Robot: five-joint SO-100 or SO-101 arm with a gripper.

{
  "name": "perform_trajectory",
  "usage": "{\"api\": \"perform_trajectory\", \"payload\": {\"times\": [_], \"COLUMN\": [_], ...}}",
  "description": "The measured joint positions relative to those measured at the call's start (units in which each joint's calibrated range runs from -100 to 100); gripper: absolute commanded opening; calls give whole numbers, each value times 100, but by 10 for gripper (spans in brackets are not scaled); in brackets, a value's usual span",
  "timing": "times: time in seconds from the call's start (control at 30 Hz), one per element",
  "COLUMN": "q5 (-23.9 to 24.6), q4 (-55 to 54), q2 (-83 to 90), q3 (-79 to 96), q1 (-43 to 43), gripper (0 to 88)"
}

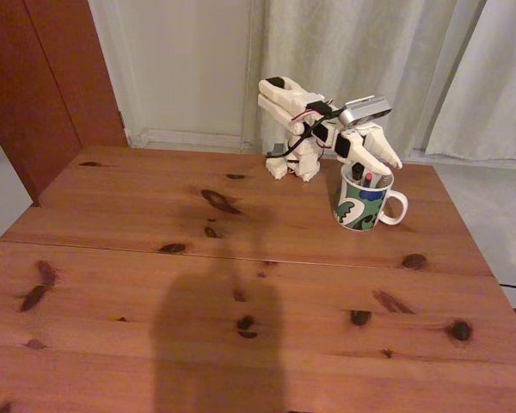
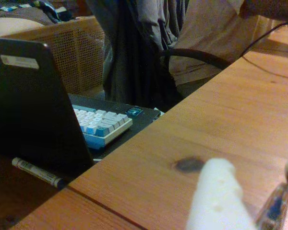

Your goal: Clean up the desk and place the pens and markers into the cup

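While the gripper (image 1: 380, 162) hovers just above the cup (image 1: 361, 202), its jaws are slightly parted. Dropping or swinging sideways, it could snag the pens (image 1: 367, 179) and tip the cup.

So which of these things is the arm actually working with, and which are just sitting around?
Part of the job:
- the desk
- the cup, on the desk below the gripper
- the pens and markers standing in the cup

Just lying about:
- a keyboard beyond the desk edge in the wrist view
- a dark laptop lid
- a light marker beside it
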State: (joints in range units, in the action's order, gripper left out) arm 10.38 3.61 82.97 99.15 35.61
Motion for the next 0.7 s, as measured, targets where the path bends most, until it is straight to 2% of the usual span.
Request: {"api": "perform_trajectory", "payload": {"times": [0.1,0.23,0.47,0.7], "q5": [0,0,5,5], "q4": [0,0,50,1336], "q2": [25,42,661,1373], "q3": [0,-136,-195,-229], "q1": [0,-22,-381,-880], "gripper": [106,0,5,5]}}
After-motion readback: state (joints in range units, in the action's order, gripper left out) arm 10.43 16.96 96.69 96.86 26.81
